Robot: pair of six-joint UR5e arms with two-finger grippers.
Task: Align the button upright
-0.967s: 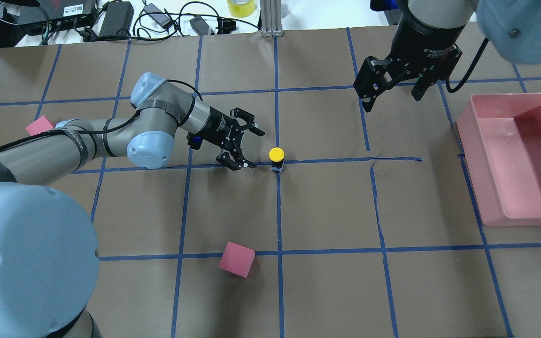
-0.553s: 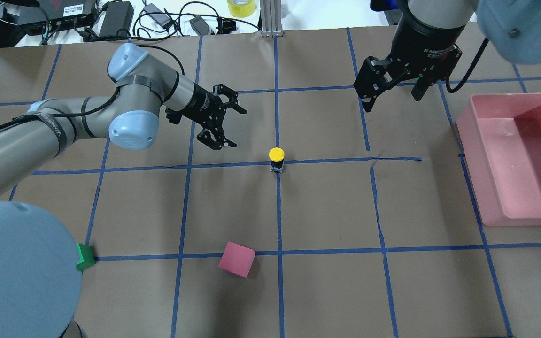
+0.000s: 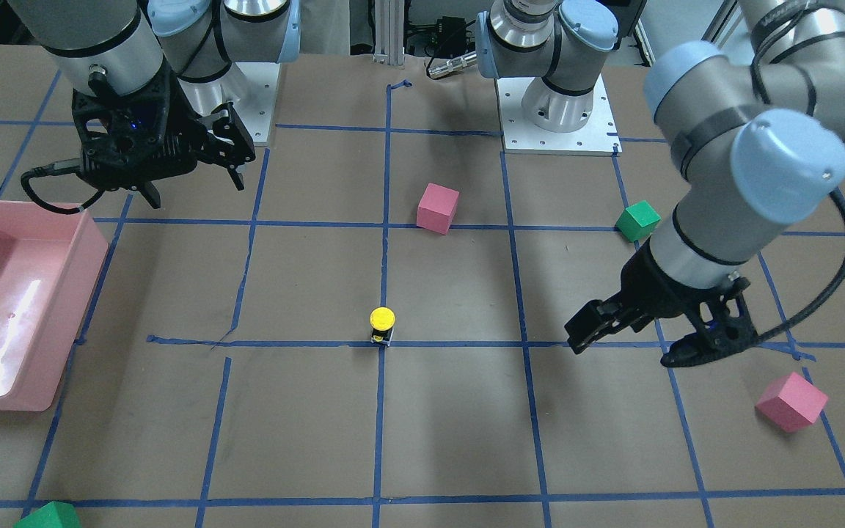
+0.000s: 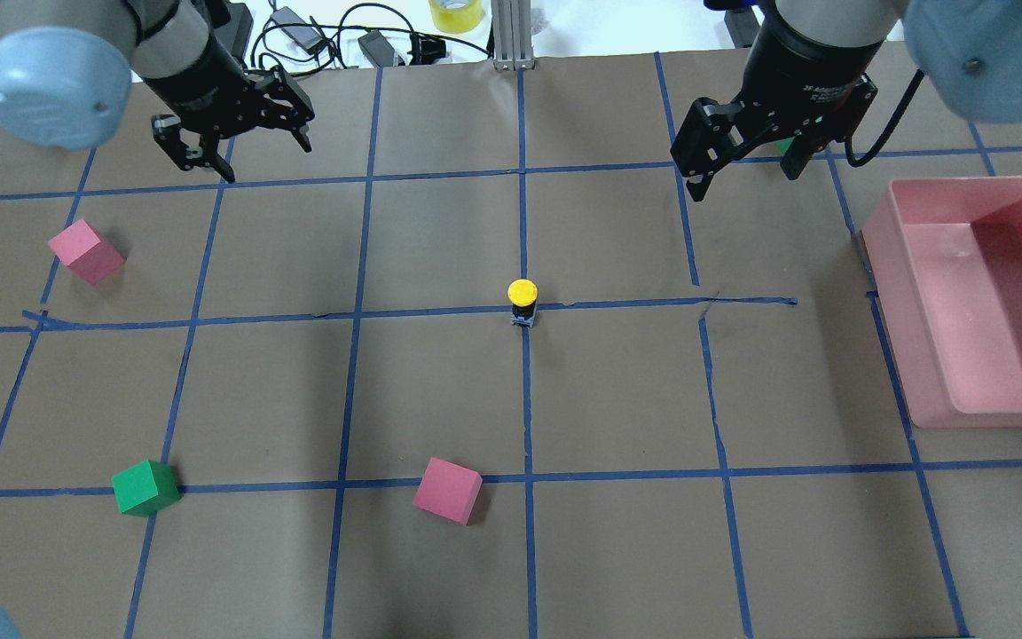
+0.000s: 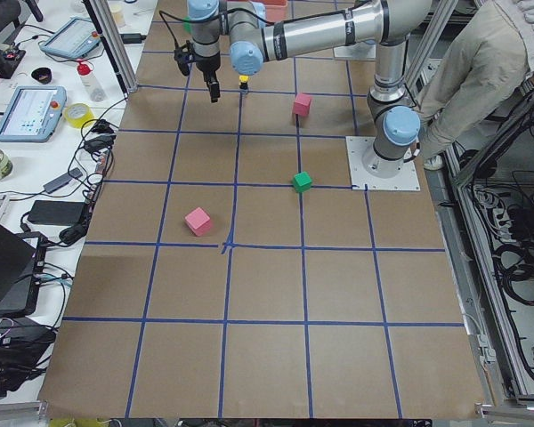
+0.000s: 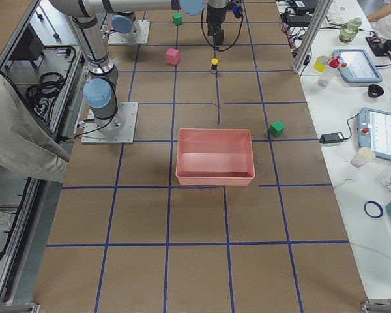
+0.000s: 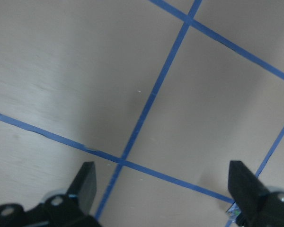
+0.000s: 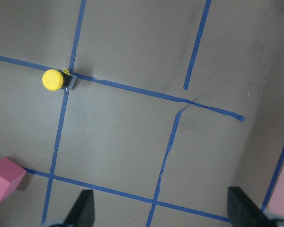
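A: Start on the left. What is the left gripper (image 4: 245,155) doing?
B: It hangs over the far left of the brown paper-covered table (image 4: 617,550). Its two black fingers are spread wide, with nothing between them. A matte pink cube (image 4: 85,251) lies just nearer than it, and a green cube (image 4: 145,487) sits at the near left. I judge that neither matters here.
A: And the middle?
B: A second pink cube (image 4: 447,490) sits near, touching a blue tape line (image 4: 617,475). Farther off, where tape lines cross at the table's centre, stands the small push-button with the round yellow cap (image 4: 522,302). Its cap is up and its black body rests on the pale base, touching only the table.
A: So it's upright?
B: It looks so, and that is probably why both arms hold off.
A: The right side?
B: The right gripper (image 4: 742,177) hovers to the far right of the button, its fingers also parted and empty. The shallow pink plastic tray (image 4: 919,355) lies at the right edge, well apart.
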